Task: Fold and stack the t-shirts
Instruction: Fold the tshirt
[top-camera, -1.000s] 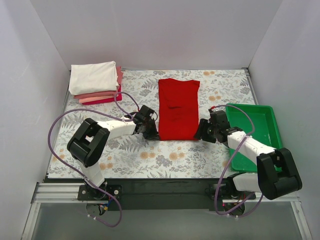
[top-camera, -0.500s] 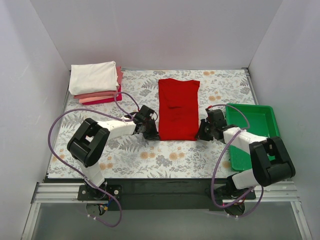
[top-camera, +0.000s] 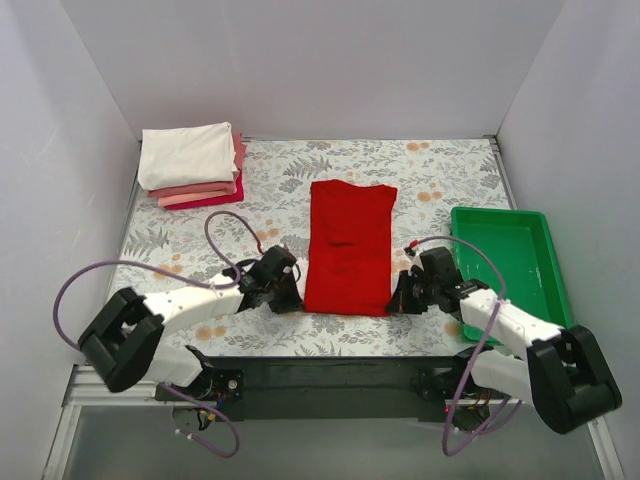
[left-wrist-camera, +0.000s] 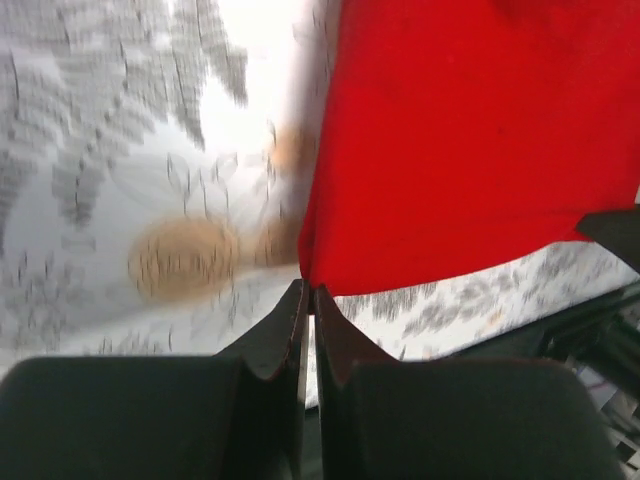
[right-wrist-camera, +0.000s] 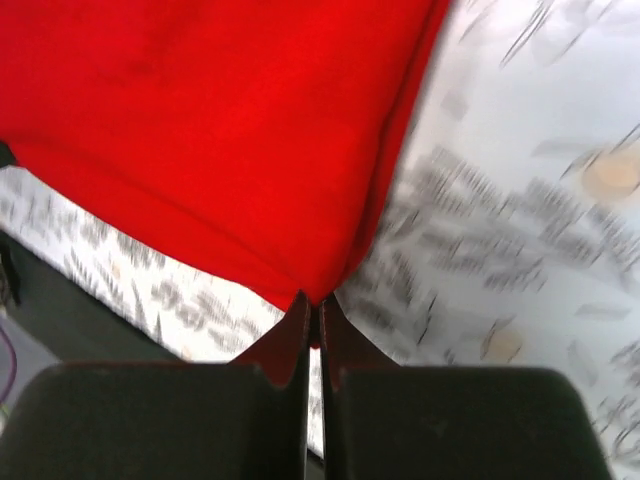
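A bright red t-shirt (top-camera: 348, 246), folded into a long strip, lies on the floral mat in the middle of the table. My left gripper (top-camera: 297, 296) is shut on its near left corner (left-wrist-camera: 312, 272). My right gripper (top-camera: 395, 302) is shut on its near right corner (right-wrist-camera: 318, 292). Both wrist views show the red cloth (left-wrist-camera: 470, 130) (right-wrist-camera: 220, 130) running away from the closed fingertips. A stack of folded t-shirts (top-camera: 192, 165), white on top with salmon pink and crimson below, sits at the far left corner.
A green plastic tray (top-camera: 520, 262) stands at the right side of the mat, close behind my right arm. The mat's near edge and the black base rail (top-camera: 330, 372) lie just below both grippers. White walls close in the back and sides.
The right gripper has shut on the shirt's near right corner. Both grippers have pulled the red shirt toward the near edge of the table; the left arm has swung low and forward.
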